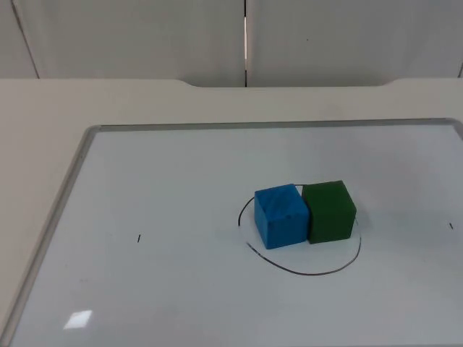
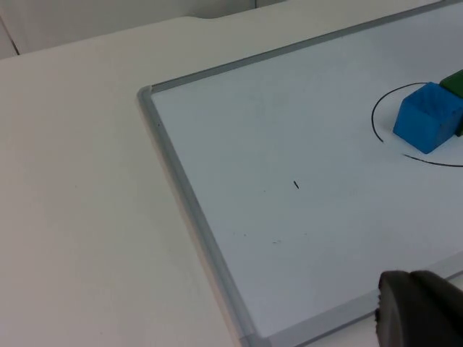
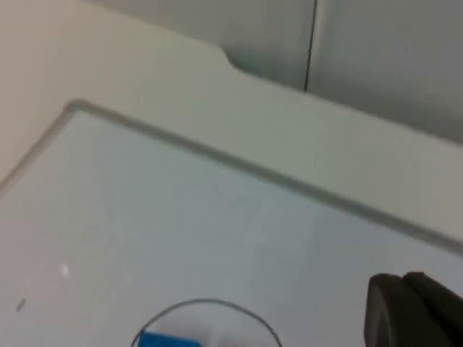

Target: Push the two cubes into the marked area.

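A blue cube point(image 1: 282, 215) and a green cube point(image 1: 330, 211) stand side by side, touching, on the whiteboard point(image 1: 65, 195). Both sit inside a hand-drawn black circle point(image 1: 311, 273), whose far arc is hidden behind them. The left wrist view has the blue cube point(image 2: 428, 117) and a sliver of the green cube point(image 2: 454, 81) far off, with my left gripper point(image 2: 419, 311) held back over the board's left front corner. My right gripper point(image 3: 412, 311) hangs high, away from the cubes; the blue cube's top point(image 3: 168, 340) and the circle point(image 3: 210, 302) lie below it.
The whiteboard has a grey metal frame point(image 2: 181, 195) and lies on the white table point(image 1: 36, 130). Two short black pen marks point(image 1: 139, 238) point(image 1: 451, 226) sit left and right of the circle. The grey partition wall point(image 1: 145, 36) closes the far side.
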Robot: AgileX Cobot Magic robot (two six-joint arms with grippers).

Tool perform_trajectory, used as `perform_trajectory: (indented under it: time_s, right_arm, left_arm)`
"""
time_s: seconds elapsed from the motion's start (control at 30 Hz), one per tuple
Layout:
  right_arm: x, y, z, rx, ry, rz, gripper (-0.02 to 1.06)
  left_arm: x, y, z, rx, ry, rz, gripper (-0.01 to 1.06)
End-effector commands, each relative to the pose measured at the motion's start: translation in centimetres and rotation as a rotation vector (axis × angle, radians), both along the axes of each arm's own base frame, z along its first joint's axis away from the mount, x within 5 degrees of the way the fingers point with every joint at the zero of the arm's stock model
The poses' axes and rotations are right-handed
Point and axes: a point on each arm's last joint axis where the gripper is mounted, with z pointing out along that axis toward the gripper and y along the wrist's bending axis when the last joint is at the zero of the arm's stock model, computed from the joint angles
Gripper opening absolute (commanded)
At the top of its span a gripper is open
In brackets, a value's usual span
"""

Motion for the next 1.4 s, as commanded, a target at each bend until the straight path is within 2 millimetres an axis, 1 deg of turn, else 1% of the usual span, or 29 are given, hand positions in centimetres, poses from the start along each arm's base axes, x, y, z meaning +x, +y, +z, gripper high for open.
perform_trajectory:
  time_s: [0.0, 0.03, 0.13, 0.17, 0.27, 0.3, 0.33, 0.43, 0.5, 0.57, 0.6, 0.63, 0.67, 0.73, 0.77, 0.83, 0.93, 0.97, 1.07, 1.13, 1.17, 1.37]
  right_arm:
    - [-1.0, -0.3, 0.7, -0.007, -0.039, 0.016, 0.0]
    - [-1.7, -0.6, 1.1, -0.002, -0.063, 0.018, 0.0]
    - [-3.5, -1.5, 1.3, 0.004, -0.114, 0.028, 0.0]
    - [-3.5, -1.5, 1.3, 0.004, -0.114, 0.028, 0.0]
    - [-5.7, -2.5, 0.7, 0.015, -0.139, 0.028, 0.0]
    - [-6.2, -2.8, 0.3, 0.015, -0.138, 0.028, 0.0]
    - [-6.2, -2.8, 0.3, 0.015, -0.138, 0.028, 0.0]
    - [-8.1, -3.7, -0.2, 0.021, -0.151, 0.028, 0.0]
    - [-9.4, -4.3, -0.6, 0.018, -0.162, 0.031, 0.0]
    - [-9.7, -4.4, -0.7, 0.018, -0.167, 0.032, 0.0]
    - [-10.7, -4.9, -0.7, 0.029, -0.187, 0.032, 0.0]
    - [-11.4, -5.2, -0.9, 0.033, -0.196, 0.032, 0.0]
    - [-11.7, -5.4, -1.0, 0.036, -0.204, 0.031, 0.0]
    - [-13.2, -6.0, -1.1, 0.051, -0.23, 0.03, 0.0]
    - [-13.2, -6.0, -1.1, 0.051, -0.23, 0.03, 0.0]
    - [-14.5, -6.7, -1.6, 0.052, -0.232, 0.029, 0.0]
    - [-16.5, -7.6, -2.4, 0.039, -0.2, 0.028, 0.0]
    - [-16.5, -7.6, -2.4, 0.039, -0.2, 0.028, 0.0]
    - [-18.6, -8.7, -2.9, 0.042, -0.147, 0.016, 0.0]
    - [-19.6, -9.1, -3.0, 0.048, -0.135, 0.012, 0.0]
    - [-19.6, -9.1, -3.0, 0.048, -0.135, 0.012, 0.0]
    - [-23.2, -10.8, -3.6, 0.082, -0.11, -0.011, 0.0]
  left_arm:
    - [0.0, 0.0, -0.1, -0.004, -0.01, 0.005, 0.0]
    - [0.0, 0.0, -0.1, -0.004, -0.01, 0.005, 0.0]
    - [0.1, 0.1, -0.1, -0.001, -0.011, 0.01, 0.0]
    - [0.1, 0.1, -0.1, -0.001, -0.011, 0.01, 0.0]
    - [0.1, 0.2, -0.1, -0.004, -0.01, 0.023, 0.0]
    - [0.1, 0.2, -0.1, -0.009, -0.008, 0.031, 0.0]
    - [0.1, 0.2, -0.1, -0.009, -0.008, 0.031, 0.0]
    - [0.1, 0.2, -0.1, -0.009, -0.008, 0.031, 0.0]
    - [0.1, 0.2, -0.1, -0.008, -0.008, 0.03, 0.03]
    - [0.1, 0.2, -0.1, -0.008, -0.008, 0.03, 0.05]
    - [0.1, 0.2, -0.1, -0.008, -0.008, 0.03, 0.14]
    - [0.1, 0.2, -0.1, -0.008, -0.008, 0.03, 0.21]
    - [0.1, 0.2, -0.1, -0.008, -0.008, 0.03, 0.25]
    - [0.1, 0.2, -0.1, -0.008, -0.008, 0.03, 0.41]
    - [0.1, 0.2, -0.1, -0.008, -0.008, 0.03, 0.41]
    - [0.1, 0.2, -0.1, -0.008, -0.008, 0.03, 0.56]
    - [0.1, 0.2, -0.1, -0.008, -0.008, 0.03, 0.68]
    - [0.1, 0.2, -0.1, -0.008, -0.008, 0.03, 0.68]
    - [0.1, 0.2, -0.1, -0.008, -0.008, 0.03, 0.69]
    - [0.1, 0.2, -0.1, -0.008, -0.008, 0.03, 0.69]
    - [0.1, 0.2, -0.1, -0.008, -0.008, 0.03, 0.69]
    - [0.1, 0.2, -0.1, -0.008, -0.008, 0.03, 0.69]
